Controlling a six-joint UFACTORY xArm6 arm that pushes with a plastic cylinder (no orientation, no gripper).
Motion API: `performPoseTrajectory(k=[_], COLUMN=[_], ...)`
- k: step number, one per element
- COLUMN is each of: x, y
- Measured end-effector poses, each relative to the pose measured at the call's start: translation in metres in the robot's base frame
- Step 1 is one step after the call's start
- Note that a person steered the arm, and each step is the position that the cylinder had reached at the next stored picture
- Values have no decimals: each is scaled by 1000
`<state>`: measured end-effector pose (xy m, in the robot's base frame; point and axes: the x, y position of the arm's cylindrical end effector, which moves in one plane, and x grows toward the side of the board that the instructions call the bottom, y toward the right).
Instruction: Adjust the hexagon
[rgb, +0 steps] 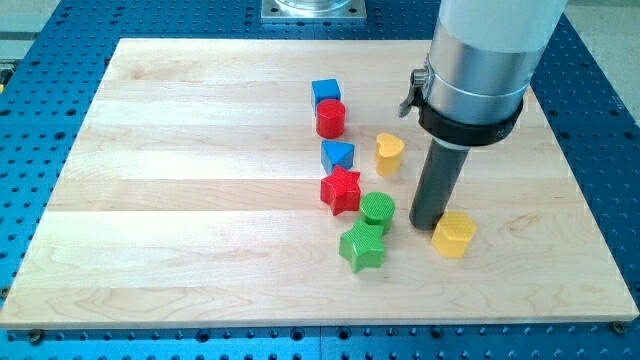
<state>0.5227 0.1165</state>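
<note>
Touching the yellow hexagon (454, 234) from the view's left, tip (428, 226) sits ready; clawless rod, adjustment apparently unfinished.

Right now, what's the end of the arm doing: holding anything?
No gripper: my tip holds nothing, resting beside the yellow hexagon, on its left in the view.

Arm from the view's top, rod upright, my tip (427, 226) low at its very end.
</note>
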Motion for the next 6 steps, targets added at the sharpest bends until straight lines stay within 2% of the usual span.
performPoseTrajectory(k=[1,2,3,4,5,6], x=[45,41,58,96,91,84], y=[41,52,29,20,65,77])
